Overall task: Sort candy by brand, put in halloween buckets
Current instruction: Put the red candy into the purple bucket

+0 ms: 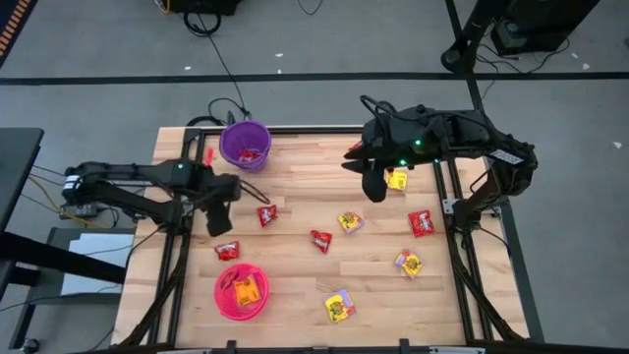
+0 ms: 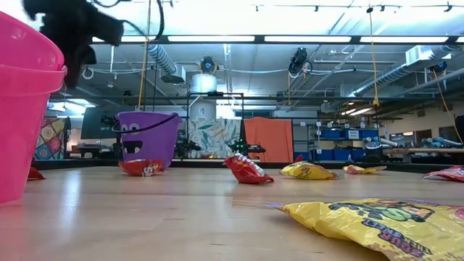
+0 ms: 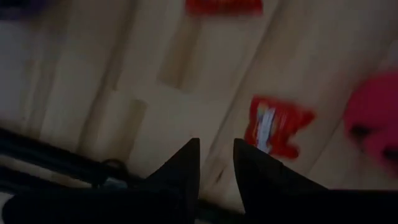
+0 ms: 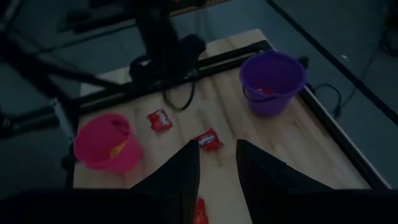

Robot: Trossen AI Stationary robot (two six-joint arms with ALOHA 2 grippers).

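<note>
High: we see left gripper [image 1: 218,224] beside a red packet [image 1: 227,250], just above pink bucket [image 1: 242,291]; right gripper [image 1: 374,188] by a yellow packet [image 1: 396,179]. Purple bucket [image 1: 245,145] far from pink. Both wrist views: fingers slightly apart, empty. Low: packets flat on table [image 2: 145,217].

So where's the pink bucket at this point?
In the high view the pink bucket stands near the table's front edge on the left side, just below a red candy packet and the left end effector.
</note>
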